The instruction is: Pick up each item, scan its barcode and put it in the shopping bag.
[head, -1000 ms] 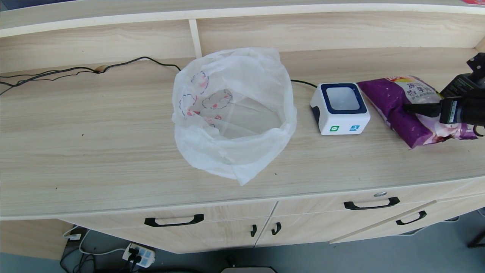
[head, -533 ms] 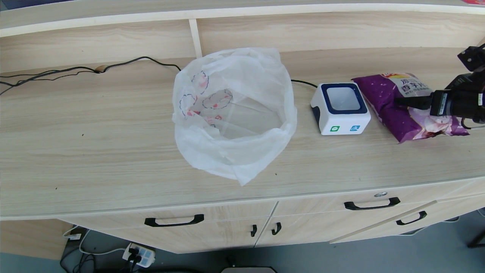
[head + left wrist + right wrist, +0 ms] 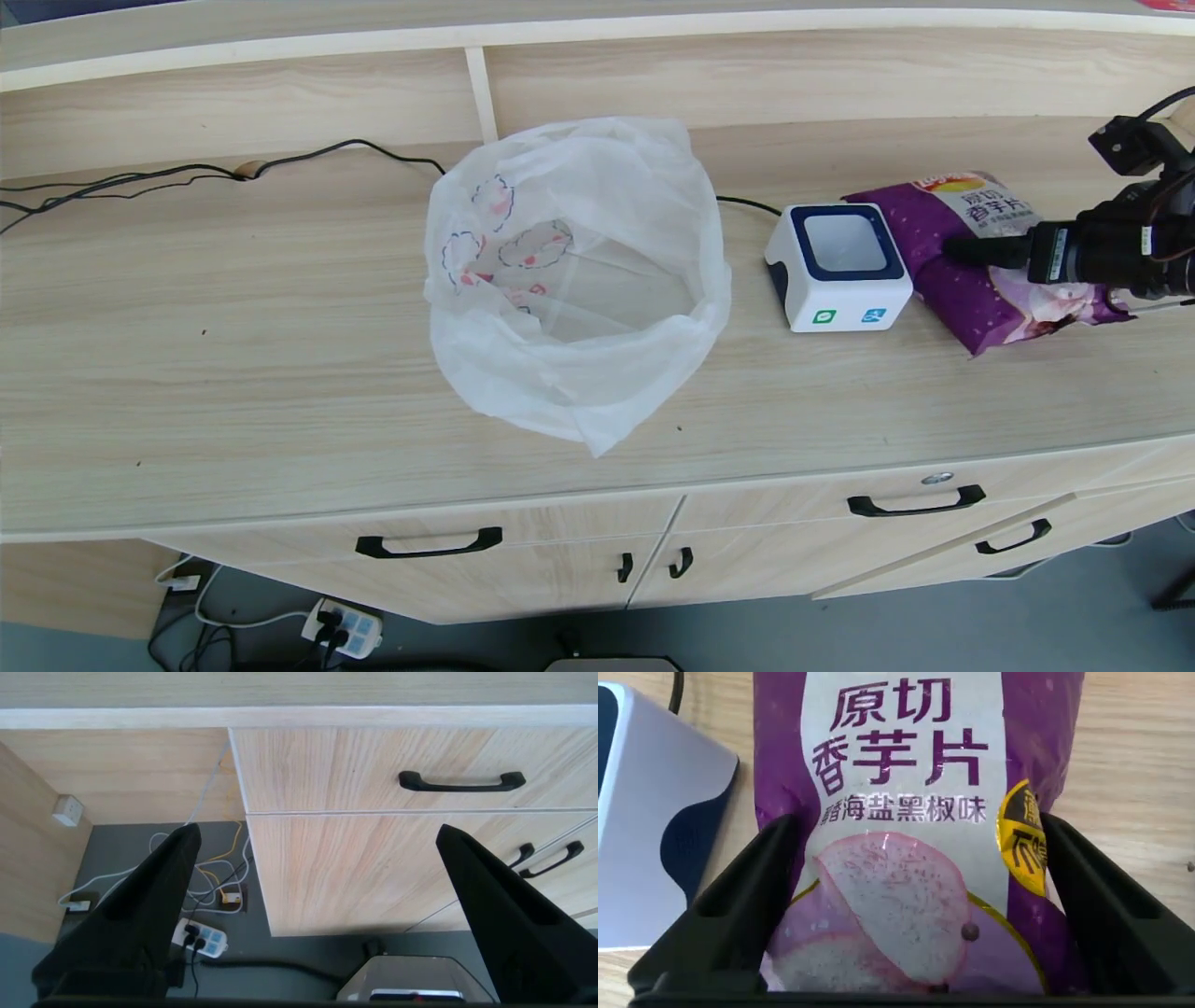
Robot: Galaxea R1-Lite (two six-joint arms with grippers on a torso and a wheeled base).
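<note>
**Right gripper open around the chip bag beside the scanner**

Head view: the right gripper (image 3: 971,252) comes in from 3 o'clock and is open around the purple chip bag (image 3: 966,294). One dark finger lies across the bag's top face. The counter (image 3: 233,327) is pale wood grain, with a raised back ledge and a divider (image 3: 481,93) at 12 o'clock. Drawers with black handles (image 3: 428,544) run along its front edge at 6 o'clock. A white power strip (image 3: 347,623) lies on the grey floor below. The white shopping bag (image 3: 523,392) stands open-mouthed at the counter's middle. The scanner (image 3: 840,266), a white box with a dark-rimmed window, sits at 3 o'clock of it, a little apart. The chip bag is at 3 o'clock of the scanner, its edge right against the scanner's side. A black cable (image 3: 187,173) trails across the counter at 10 o'clock of the shopping bag.

Left wrist view: the left gripper (image 3: 318,835) hangs below counter level with its fingers spread wide and nothing between them. It faces a drawer front with a handle (image 3: 462,781), and the power strip (image 3: 201,940) is on the floor.

Right wrist view: both fingers of the right gripper (image 3: 917,826) are spread at the sides of the chip bag (image 3: 906,756). The scanner (image 3: 645,812) is just beside the bag, on the counter (image 3: 1139,765).

Over the last second the right gripper and chip bag have travelled toward 9 o'clock, closing the gap to the scanner. The shopping bag and scanner have not shifted.
</note>
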